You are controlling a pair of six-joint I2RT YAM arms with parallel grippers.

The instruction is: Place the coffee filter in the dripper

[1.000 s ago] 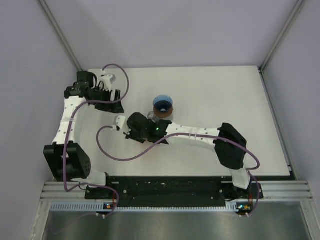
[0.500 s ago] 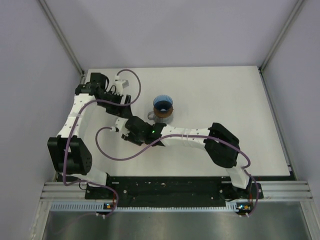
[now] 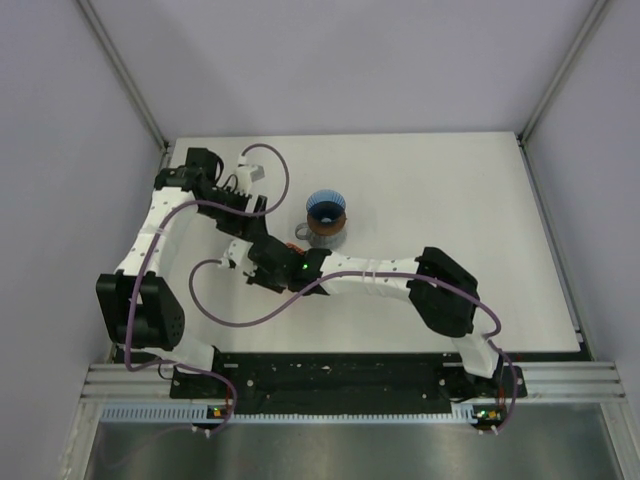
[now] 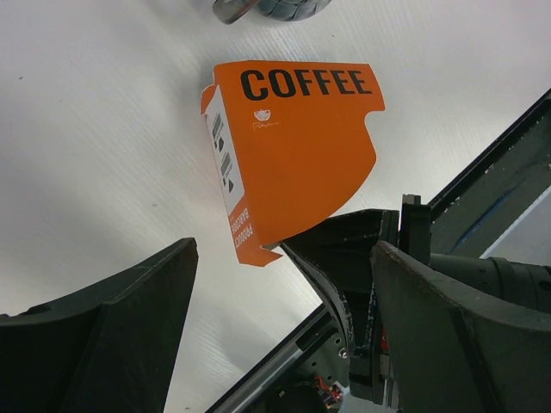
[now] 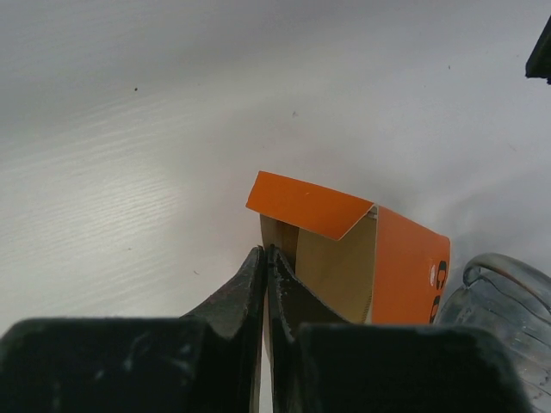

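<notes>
Our right fingers (image 5: 241, 297), pinched narrow, sit at the mouth of the orange pack (image 5: 405, 258), its inside straight ahead; left fingers (image 4: 112, 344) wide.

**Orange Pack, Blue Dripper, White Table**

The pack (image 4: 297, 159) is bright orange. It carries "COFFEE" in bold black capitals, a small white emblem beneath, and a white side strip with black marks. In the right wrist view its inside shows plain tan card. The dripper (image 3: 325, 207) is blue, darker at its centre, with faint radial ribbing. The mug (image 3: 322, 230) is grey with a brown rim. The table (image 3: 450, 200) is white with fine pale lines. The left arm (image 3: 150, 230) and right arm (image 3: 375, 277) are white with black joints and purple cables (image 3: 262, 160). The right gripper (image 5: 265, 258) is matte black with pale scuffs.
</notes>
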